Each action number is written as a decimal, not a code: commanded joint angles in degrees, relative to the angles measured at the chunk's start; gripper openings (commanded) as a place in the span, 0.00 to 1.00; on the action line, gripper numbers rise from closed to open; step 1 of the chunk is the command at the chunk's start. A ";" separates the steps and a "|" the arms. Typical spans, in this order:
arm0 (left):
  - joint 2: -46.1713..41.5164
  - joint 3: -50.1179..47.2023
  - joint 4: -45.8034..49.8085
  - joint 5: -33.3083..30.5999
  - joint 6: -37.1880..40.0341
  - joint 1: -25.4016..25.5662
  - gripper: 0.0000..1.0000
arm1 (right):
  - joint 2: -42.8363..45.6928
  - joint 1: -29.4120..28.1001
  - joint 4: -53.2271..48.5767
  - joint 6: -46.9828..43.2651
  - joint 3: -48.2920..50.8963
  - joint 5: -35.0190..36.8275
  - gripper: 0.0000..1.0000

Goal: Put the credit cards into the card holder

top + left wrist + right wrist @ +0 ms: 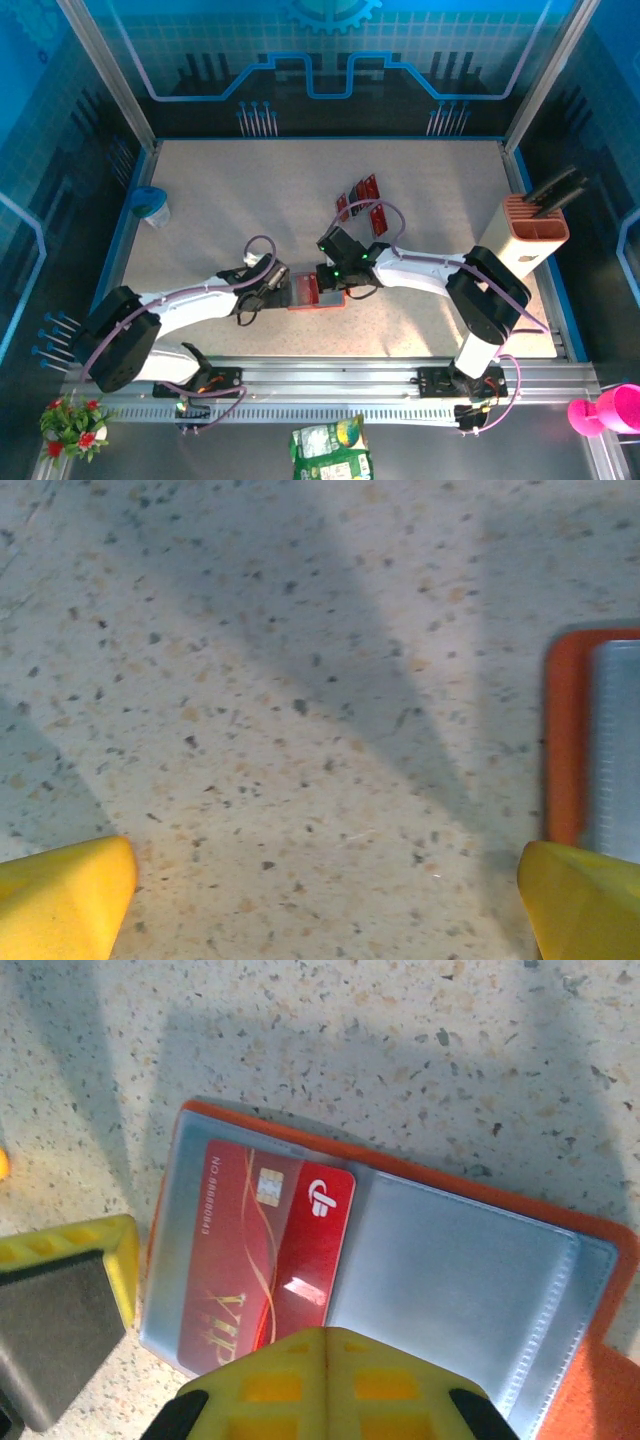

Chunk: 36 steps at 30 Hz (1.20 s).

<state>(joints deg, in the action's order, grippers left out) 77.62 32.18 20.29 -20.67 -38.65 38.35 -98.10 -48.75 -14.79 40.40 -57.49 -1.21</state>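
Note:
The card holder (pixel 308 293) lies open on the table, orange outside with grey-blue sleeves (pixel 460 1280). A red credit card (pixel 260 1250) with a chip and pale markings lies flat on its left sleeve. My right gripper (pixel 325 1338) is shut, its tips meeting over the card's near edge, and the card is not clamped between them. My left gripper (pixel 325 905) stands open over bare table, its right finger at the holder's orange edge (pixel 567 740); one of its fingers (pixel 65 1300) rests beside the holder's left side. More credit cards (pixel 362 190) lie loose farther back.
A tall salmon-and-white box (pixel 528 238) with black tools stands at the right edge. A blue-and-white cup (pixel 152 205) sits at the far left. Blue walls and metal posts ring the table (pixel 250 190).

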 commanded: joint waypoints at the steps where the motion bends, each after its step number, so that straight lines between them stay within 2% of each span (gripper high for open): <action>1: 1.79 1.74 3.54 -1.96 -2.83 -0.40 0.99 | -1.66 -0.07 -2.53 -1.46 -1.34 1.30 0.01; 21: 5.69 1.49 -0.78 2.11 -0.13 -0.43 0.99 | -10.15 -4.58 -4.03 -1.65 -8.84 -1.10 0.00; 36: 5.92 1.46 -1.65 2.74 0.23 -0.38 0.99 | -3.47 -1.43 -4.11 -1.73 -4.14 1.04 0.00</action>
<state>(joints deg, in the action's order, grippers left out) 80.86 34.44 21.41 -21.19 -39.51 38.35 -102.87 -51.24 -17.21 39.11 -63.07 -1.08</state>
